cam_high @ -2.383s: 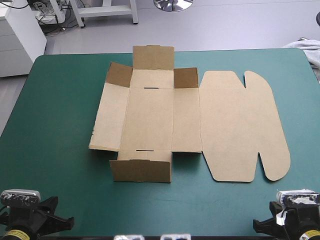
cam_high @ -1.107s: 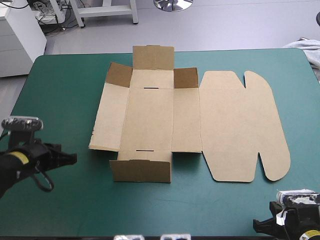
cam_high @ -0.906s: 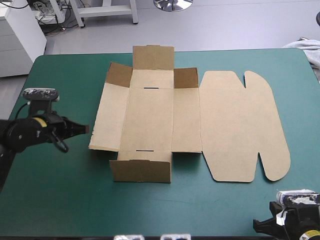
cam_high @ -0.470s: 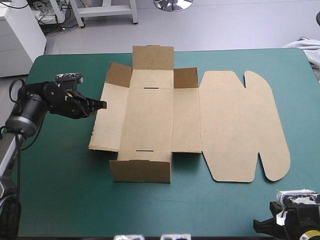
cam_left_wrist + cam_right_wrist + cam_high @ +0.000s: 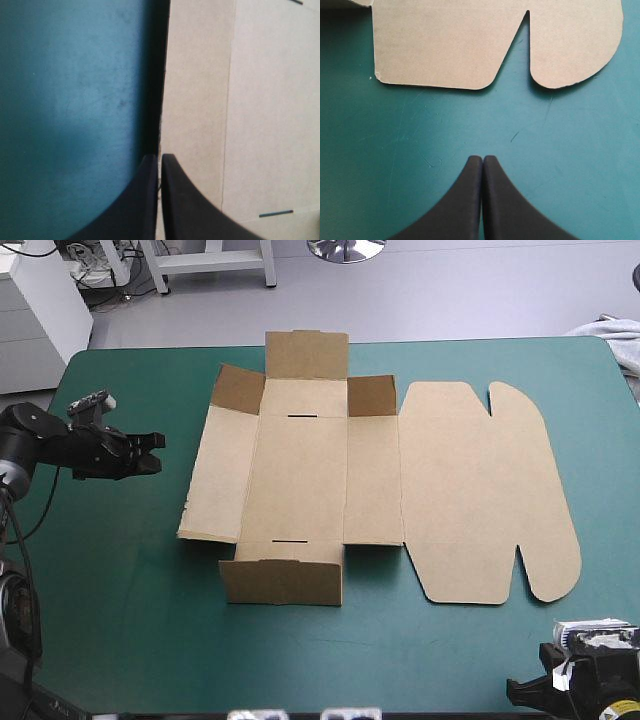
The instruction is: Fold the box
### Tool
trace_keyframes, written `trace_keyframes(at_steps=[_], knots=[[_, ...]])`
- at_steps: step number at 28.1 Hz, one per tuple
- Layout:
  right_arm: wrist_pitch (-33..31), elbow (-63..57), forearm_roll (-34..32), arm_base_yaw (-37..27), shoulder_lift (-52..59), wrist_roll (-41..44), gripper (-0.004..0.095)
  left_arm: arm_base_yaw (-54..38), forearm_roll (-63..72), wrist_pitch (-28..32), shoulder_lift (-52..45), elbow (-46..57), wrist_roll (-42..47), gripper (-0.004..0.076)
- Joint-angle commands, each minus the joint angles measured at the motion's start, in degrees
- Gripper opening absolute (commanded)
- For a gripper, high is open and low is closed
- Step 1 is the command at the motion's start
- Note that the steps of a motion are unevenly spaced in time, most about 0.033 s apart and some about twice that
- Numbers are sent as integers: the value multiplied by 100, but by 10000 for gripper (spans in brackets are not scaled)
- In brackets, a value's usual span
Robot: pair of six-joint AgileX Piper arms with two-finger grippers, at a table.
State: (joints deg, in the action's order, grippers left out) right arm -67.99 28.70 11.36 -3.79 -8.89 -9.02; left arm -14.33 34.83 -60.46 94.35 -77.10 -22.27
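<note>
Lying mid-table on the cover, box: near wall and far flaps raised, left panel barely lifted, lid flat toward the right edge. Left gripper: fingers together, beside the left panel, tips aimed toward its edge, apart from it. Right gripper: fingers together, near the table's near right corner, the lid's rounded tabs ahead.

the left claw hangs near the box.
</note>
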Motion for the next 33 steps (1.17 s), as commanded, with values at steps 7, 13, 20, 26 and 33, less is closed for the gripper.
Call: trace_keyframes(at_steps=[7, 13, 20, 26, 33], knots=[[273, 121, 35, 12, -73, -49, -19, -50, 323, 56, 25, -189, -287, 6], [273, 121, 35, 12, -73, -36, -19, -50, 386, -83, 161, -189, -497, 88], [273, 121, 35, 12, -73, -36, -19, -50, 886, -448, 468, -189, -841, 429], [273, 121, 35, 12, -73, -27, -19, -37, 1098, -516, 697, -189, -841, 455], [273, 121, 35, 12, -73, -27, -17, 235, 1210, -540, 1081, -189, -777, 455]])
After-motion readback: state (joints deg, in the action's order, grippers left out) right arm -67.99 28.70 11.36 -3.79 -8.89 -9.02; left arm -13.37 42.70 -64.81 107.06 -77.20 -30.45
